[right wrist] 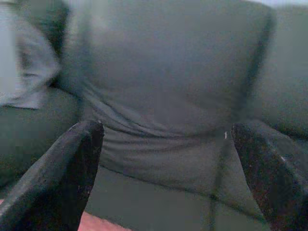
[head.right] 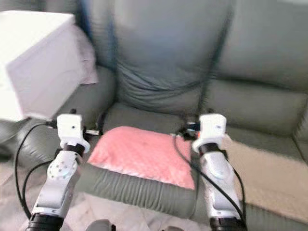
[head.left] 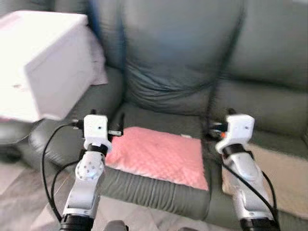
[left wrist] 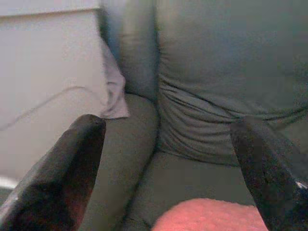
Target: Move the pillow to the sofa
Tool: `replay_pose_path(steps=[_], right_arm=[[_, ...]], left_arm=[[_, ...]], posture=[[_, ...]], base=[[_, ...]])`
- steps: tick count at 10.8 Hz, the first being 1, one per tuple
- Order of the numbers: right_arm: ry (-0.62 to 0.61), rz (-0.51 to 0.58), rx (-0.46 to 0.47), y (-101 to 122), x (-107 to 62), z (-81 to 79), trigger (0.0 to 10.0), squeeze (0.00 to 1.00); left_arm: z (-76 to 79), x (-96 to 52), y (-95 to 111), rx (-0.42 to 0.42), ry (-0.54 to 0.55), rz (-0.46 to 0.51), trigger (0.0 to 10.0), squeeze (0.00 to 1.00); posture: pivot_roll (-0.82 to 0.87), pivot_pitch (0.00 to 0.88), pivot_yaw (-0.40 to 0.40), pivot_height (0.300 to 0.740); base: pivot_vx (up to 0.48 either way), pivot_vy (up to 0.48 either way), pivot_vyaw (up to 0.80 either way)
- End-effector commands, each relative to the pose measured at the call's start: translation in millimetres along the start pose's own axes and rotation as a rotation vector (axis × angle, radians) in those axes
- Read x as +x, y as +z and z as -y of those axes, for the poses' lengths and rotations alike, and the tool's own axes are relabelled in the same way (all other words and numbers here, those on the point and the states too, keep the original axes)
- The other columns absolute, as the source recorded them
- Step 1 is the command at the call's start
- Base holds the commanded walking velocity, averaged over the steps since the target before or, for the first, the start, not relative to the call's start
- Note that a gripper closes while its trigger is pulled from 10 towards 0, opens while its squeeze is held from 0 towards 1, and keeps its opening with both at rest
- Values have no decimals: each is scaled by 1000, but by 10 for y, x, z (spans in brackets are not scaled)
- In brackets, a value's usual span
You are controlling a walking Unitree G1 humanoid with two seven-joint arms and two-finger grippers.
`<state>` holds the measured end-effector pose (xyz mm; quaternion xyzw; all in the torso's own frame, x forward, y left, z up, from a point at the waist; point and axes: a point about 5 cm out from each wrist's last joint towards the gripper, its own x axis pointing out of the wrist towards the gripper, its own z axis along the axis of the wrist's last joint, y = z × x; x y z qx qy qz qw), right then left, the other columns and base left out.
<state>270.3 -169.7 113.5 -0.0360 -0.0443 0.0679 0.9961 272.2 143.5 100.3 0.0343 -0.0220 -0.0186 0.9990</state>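
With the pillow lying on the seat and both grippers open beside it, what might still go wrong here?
1. The pink pillow lies close to the front edge of the sofa seat, so a nudge may tip it off.
2. The left gripper and right gripper flank the pillow with fingers spread; pulling back, a finger might catch it.
3. The white box on the armrest sits near the left arm, which might knock it.

No lettering, label, brand or number is legible anywhere in these views, whether on the sofa (head.left: 192, 72), pillow (head.left: 159, 156) or white box (head.left: 48, 62).
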Motion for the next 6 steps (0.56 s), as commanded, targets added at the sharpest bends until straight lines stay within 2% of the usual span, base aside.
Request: replay_pose_path(steps=[1,3,5,6], right_arm=[[29,4,-4,9,23,-32,10000,0],[53,6,7,9,36,-67,10000,0],[88,3,17,-1,39,-125,10000,0],[93,3,19,-4,39,-134,10000,0]], left_arm=[[-6,13,-20,13,3,-10,10000,0],[-7,30,-20,14,8,-10,10000,0],[19,27,-66,-43,21,-65,10000,0],[69,28,-50,-34,-58,-54,10000,0]], posture=[[-20,0,-7,740],[-19,0,-7,740],[-20,0,-6,740],[-23,0,-4,740]], base=[[0,0,669],[0,0,666],[0,0,669],[0,0,669]])
